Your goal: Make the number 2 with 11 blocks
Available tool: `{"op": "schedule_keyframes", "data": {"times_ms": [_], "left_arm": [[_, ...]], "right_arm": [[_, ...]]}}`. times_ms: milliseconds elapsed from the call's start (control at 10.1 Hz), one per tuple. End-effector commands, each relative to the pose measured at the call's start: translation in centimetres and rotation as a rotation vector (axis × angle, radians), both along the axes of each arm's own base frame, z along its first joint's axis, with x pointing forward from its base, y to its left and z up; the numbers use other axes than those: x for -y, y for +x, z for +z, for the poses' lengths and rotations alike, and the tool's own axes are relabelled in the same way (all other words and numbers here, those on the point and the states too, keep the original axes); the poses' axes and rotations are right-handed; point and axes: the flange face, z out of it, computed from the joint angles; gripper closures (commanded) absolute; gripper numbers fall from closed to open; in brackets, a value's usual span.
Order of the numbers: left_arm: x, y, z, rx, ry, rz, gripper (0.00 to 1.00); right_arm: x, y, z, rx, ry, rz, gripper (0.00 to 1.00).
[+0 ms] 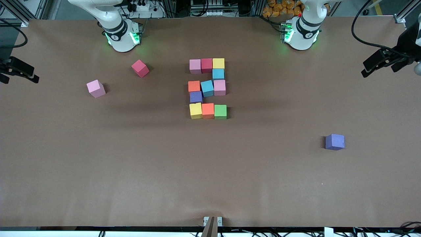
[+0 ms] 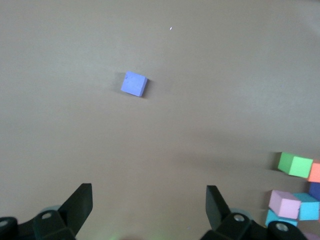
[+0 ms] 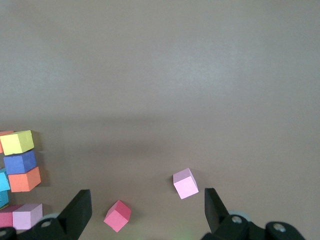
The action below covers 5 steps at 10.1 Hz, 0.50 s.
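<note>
- Sitting at the centre of the front frame on the brown table (image 1: 210,171): the number 2 (image 1: 207,88), built of eleven touching blocks.
- Top row: pink block (image 1: 195,65), crimson block (image 1: 206,65), yellow block (image 1: 218,63).
- Second row: one light blue block (image 1: 218,74), under the yellow one.
- Middle row: orange block (image 1: 194,86), a second light blue block (image 1: 207,88) turned slightly askew, another pink block (image 1: 219,87).
- Fourth row: purple block (image 1: 196,96), under the orange one.
- Bottom row: a second yellow block (image 1: 195,110), a second orange block (image 1: 208,110), green block (image 1: 220,111).
- Lying loose in the upper left of the front frame, toward the right arm's end: spare crimson block (image 1: 140,68) and spare pink block (image 1: 96,88), apart from each other and well apart from the digit.
- Lying alone at lower right of the front frame, toward the left arm's end: spare purple block (image 1: 334,142).
- Hanging at the upper right edge of the front frame: left gripper (image 1: 378,68), jaws spread wide and holding nothing; spare purple block seen upper centre in its wrist view.
- Hanging at the upper left edge of the front frame: right gripper (image 1: 18,75), jaws likewise released and empty; the two spare blocks seen low in its wrist view.
</note>
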Motion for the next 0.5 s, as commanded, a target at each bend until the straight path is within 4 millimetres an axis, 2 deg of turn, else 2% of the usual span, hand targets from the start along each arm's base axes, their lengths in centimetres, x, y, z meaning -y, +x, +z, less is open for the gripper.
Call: {"op": "schedule_keyframes", "data": {"times_ms": [0,297,397], "left_arm": [[0.2,0.5,0.3,-0.016,0.017,-0.047,0.0],[0.5,1.6,-0.9,-0.018,-0.016,-0.043,0.0],[1.2,1.8,-1.1,-0.003,-0.013,-0.034,0.0]], "right_arm": [[0.1,-0.4,0.7,0.013,0.008,0.002,0.0],[1.0,-0.8,1.0,0.011,0.006,-0.013,0.0],[0.9,-0.9,1.0,0.009,0.006,-0.013,0.0]]}}
